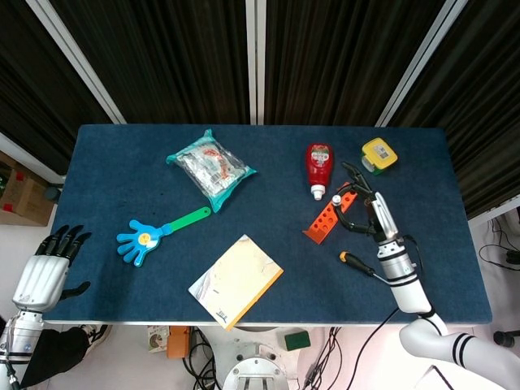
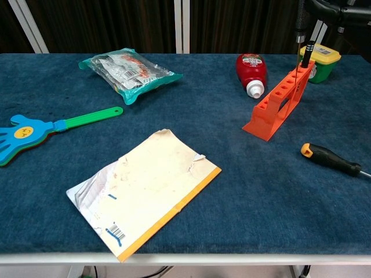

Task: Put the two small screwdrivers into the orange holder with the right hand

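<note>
The orange holder (image 1: 325, 219) (image 2: 272, 113) lies at the table's right, beside the red bottle. One small black screwdriver (image 2: 307, 55) stands upright in its far end slot. My right hand (image 1: 367, 210) (image 2: 339, 10) hovers over that far end and pinches the second small screwdriver (image 2: 299, 26) upright. Its thin shaft reaches down to the holder's top, just beside the standing one. I cannot tell whether the tip is inside a slot. From above only its white cap (image 1: 335, 199) shows. My left hand (image 1: 45, 275) hangs off the table's near left corner, fingers apart and holding nothing.
A larger orange-and-black screwdriver (image 1: 361, 266) (image 2: 330, 159) lies just near of the holder. A red bottle (image 1: 318, 166), a yellow-green box (image 1: 378, 154), a plastic snack bag (image 1: 210, 168), a blue-green hand clapper (image 1: 154, 231) and a yellow envelope (image 1: 237, 280) lie elsewhere on the table.
</note>
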Robot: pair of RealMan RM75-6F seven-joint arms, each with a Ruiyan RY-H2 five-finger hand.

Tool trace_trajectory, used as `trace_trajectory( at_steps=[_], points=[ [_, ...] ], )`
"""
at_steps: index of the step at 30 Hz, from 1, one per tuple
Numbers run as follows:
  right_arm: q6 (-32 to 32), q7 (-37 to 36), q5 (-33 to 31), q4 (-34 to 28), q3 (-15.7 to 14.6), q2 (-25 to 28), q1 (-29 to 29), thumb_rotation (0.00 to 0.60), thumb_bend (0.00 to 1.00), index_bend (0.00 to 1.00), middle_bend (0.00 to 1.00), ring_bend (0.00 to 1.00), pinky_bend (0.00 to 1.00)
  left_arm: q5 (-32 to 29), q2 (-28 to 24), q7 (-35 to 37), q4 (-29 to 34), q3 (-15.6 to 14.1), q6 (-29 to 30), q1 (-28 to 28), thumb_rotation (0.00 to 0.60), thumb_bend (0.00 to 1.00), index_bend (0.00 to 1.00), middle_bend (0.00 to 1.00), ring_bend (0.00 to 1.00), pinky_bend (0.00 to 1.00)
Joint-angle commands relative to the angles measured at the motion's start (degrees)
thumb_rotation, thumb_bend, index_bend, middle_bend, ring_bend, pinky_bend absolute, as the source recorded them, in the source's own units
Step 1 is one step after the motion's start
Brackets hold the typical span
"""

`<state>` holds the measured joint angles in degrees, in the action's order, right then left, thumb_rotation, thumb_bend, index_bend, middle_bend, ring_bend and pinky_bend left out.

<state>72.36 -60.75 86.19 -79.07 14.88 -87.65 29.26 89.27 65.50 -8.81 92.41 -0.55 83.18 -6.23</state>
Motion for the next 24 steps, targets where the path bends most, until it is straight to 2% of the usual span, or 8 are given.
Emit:
trace_trajectory(
  at_steps=[1,24],
  points=[
    [-0.65,-2.87,-0.30,1.09,0.12,-0.49,0.85,0.600,0.40,0.71,0.06,0.00,0.00,-0.14,0.06,-0.16,0.04,0.00,-0.16,-0.04,0.600,0.05,0.15,0.08,0.04,0.18],
    [-2.72,-7.83,-1.81,4.47,-0.46,-1.78,2.88,0.600,0.41,0.72,0.07,0.00,0.00,0.10,0.31,-1.03,0.25,-0.21,-0.36,-0.20,0.600,0.05,0.16,0.08,0.04,0.18]
  ],
)
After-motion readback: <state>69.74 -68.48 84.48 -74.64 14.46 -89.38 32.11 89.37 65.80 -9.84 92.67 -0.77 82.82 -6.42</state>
